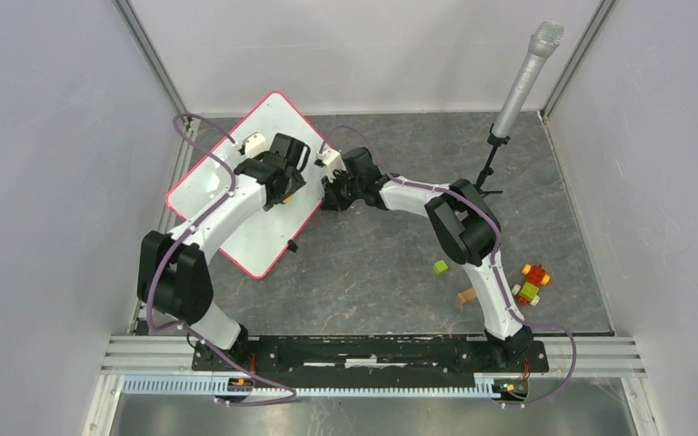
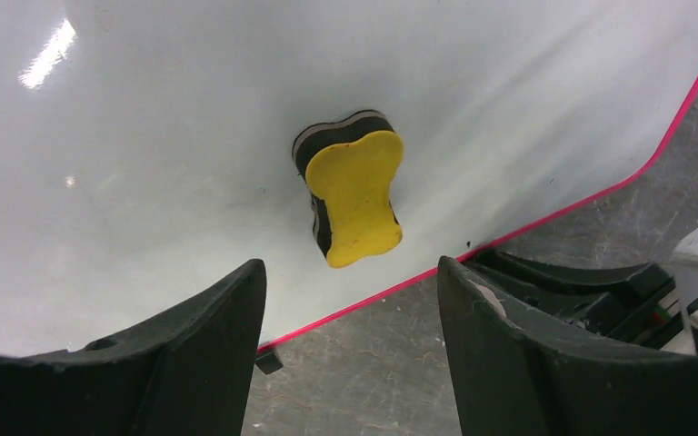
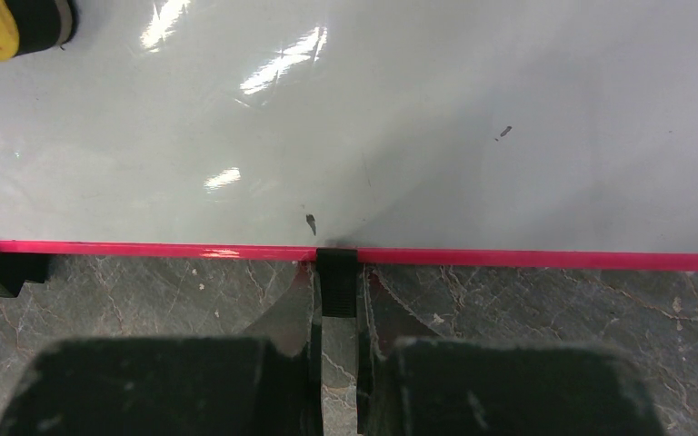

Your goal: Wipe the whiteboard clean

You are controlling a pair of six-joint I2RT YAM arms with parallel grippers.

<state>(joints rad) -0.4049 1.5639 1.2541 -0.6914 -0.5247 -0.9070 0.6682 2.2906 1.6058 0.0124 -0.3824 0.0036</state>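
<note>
**Eraser not yet in hand; board held by one clip**

The whiteboard (image 1: pixel 256 243) lies flat and askew on the left part of the worktop (image 1: pixel 400 263), with both arms brought in over its far end. The left pincer (image 2: pixel 350 282) is held wide open above the board with nothing between its jaws. A yellow-topped eraser (image 2: pixel 354 195) lies loose on the white surface just ahead of it. The right pincer (image 3: pixel 336 318) is drawn almost fully closed at the board's right rim. A black edge clip (image 3: pixel 336 282) sits between its jaws and appears to be gripped. Two small dark marks are seen in the right wrist view, one just inside the rim by the clip (image 3: pixel 312 222) and one further in (image 3: pixel 504 133). No other writing can be made out.

The step in hand is judged to be the pick-up of the eraser. Several faults can be foreseen:

- If the open jaws are lowered off-centre, the eraser could be nudged and sent sliding on the slick surface.
- If they are lowered too far, the board could be scraped by a fingertip.
- The clip is a narrow hold, so the board could be swung about it, or freed altogether, under hard wiping.
- The nearer mark lies beside the right pincer, so the two arms could be brought into contact when it is wiped.
</note>
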